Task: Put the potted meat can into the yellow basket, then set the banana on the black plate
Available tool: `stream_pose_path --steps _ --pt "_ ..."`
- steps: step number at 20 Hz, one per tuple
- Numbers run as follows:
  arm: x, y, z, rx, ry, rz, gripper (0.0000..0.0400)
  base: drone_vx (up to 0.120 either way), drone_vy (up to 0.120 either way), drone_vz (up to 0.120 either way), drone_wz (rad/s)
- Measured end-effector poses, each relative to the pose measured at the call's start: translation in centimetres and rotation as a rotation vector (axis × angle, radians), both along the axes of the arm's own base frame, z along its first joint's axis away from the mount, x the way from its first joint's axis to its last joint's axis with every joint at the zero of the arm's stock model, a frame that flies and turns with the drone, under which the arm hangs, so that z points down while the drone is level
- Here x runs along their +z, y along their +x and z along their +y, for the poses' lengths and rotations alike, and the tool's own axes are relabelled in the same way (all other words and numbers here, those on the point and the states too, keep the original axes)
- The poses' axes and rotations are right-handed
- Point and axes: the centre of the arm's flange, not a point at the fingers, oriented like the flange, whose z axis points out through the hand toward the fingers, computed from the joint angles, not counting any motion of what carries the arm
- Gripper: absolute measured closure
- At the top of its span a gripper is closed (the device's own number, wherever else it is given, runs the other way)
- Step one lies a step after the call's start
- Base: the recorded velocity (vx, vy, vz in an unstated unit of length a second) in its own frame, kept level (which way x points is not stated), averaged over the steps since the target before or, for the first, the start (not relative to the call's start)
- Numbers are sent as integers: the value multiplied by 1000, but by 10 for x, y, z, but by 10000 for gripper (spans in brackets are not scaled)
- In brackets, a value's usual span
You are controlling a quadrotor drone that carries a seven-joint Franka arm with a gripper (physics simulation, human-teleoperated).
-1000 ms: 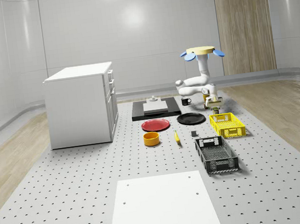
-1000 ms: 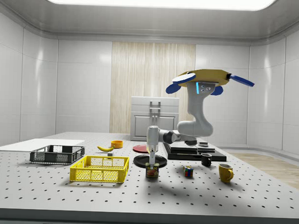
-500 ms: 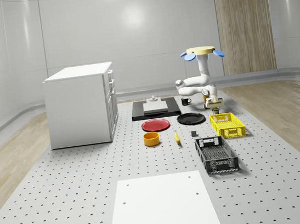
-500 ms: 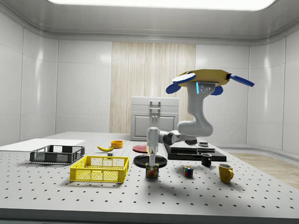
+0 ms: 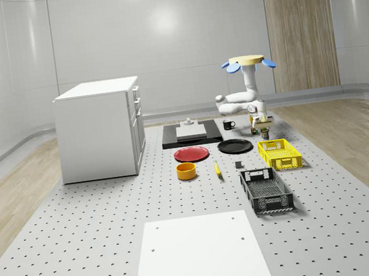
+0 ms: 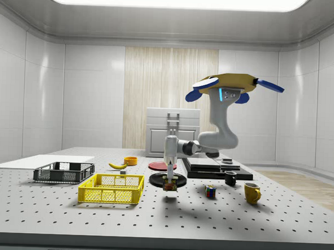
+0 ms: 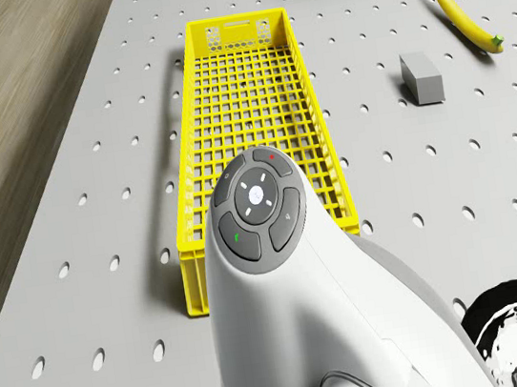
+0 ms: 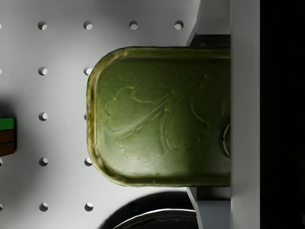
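Taking the yellow basket (image 6: 111,188) as the reference point, the inspection runs from the side camera's near edge of the table (image 6: 262,227) to its far edge.

Near zone: one yellow basket stands on the perforated table. Just beside its end, toward the side view's right, one potted meat can (image 6: 169,184) hangs clear of the table surface, with its shadow visible beneath it. The gripper (image 6: 169,180) is clenched on the can; in the wrist view the can's green lid (image 8: 162,114) sits between the two fingers (image 8: 212,19). The can is outside the basket. Further from the basket on the same side lie one coloured cube (image 6: 209,191), one dark mug (image 6: 230,178) and one yellow mug (image 6: 252,192).

Middle zone: one black crate (image 6: 64,172) stands beyond the basket toward the side view's left. One black plate (image 6: 157,179) lies just behind the held can, bare. One small grey block (image 7: 421,76) rests on the table between the basket and the banana.

Far zone: one banana (image 6: 118,166) lies on the table behind the basket, well apart from the black plate. One orange bowl (image 6: 130,160) and one red plate (image 6: 157,165) lie beyond it. One black slab (image 6: 209,169) carries a pale tray. One white cabinet (image 6: 173,132) stands furthest back.

Robot: one drone (image 6: 234,86) hovers above the table, on the far side of the black plate from the basket and well above it, its arm (image 6: 218,139) reaching down to the gripper.
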Motion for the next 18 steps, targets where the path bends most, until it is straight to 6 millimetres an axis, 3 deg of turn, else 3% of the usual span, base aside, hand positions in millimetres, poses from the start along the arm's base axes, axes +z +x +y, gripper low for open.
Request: stream_pose_path --steps 4,6,18 --pt "-6 0 0 -1 0 0 111 10 0 120 0" --pt "-8 0 0 -1 -1 0 111 120 0 100 0" --pt "-11 0 0 -1 -1 0 111 120 0 0 0"
